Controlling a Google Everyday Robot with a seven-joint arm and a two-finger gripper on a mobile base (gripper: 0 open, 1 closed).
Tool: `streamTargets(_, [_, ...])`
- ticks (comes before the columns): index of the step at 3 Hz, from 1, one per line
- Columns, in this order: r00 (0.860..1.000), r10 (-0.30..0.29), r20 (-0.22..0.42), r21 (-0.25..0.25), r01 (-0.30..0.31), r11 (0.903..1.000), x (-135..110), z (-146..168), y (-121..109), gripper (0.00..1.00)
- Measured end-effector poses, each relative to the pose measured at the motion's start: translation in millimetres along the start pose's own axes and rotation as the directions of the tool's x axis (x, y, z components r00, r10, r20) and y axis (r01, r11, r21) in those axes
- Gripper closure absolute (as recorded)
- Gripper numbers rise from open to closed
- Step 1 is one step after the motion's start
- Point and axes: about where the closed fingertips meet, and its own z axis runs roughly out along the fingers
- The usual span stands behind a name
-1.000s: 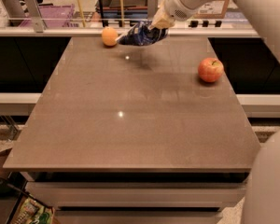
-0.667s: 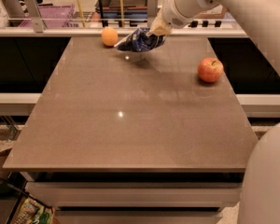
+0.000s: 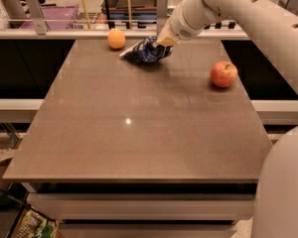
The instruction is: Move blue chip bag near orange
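The blue chip bag is a crumpled dark blue foil bag with a white edge. It lies at the far middle of the brown table, just right of the orange, with a small gap between them. My gripper comes in from the upper right on the white arm and is opening at the bag's right end. The bag's underside looks down on the tabletop.
A red-and-yellow apple sits at the right side of the table. A metal rail runs behind the far edge, with a purple bin and shelving beyond it. My white arm fills the right side of the view.
My gripper has lowered the blue chip bag from above the table down onto the surface beside the orange. The orange and the apple have not moved.
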Motion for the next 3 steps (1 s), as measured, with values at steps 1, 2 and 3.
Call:
streamTargets(1, [1.0, 0.0, 0.0, -0.004, 0.0, 1.0, -0.1, 2.7, 1.5, 0.61])
streamTargets(2, [1.0, -0.001, 0.001, -0.009, 0.001, 1.0, -0.5, 5.4, 3.1, 0.38])
streamTargets(3, [1.0, -0.001, 0.001, -0.013, 0.001, 0.9999, -0.8, 8.1, 4.7, 0.15])
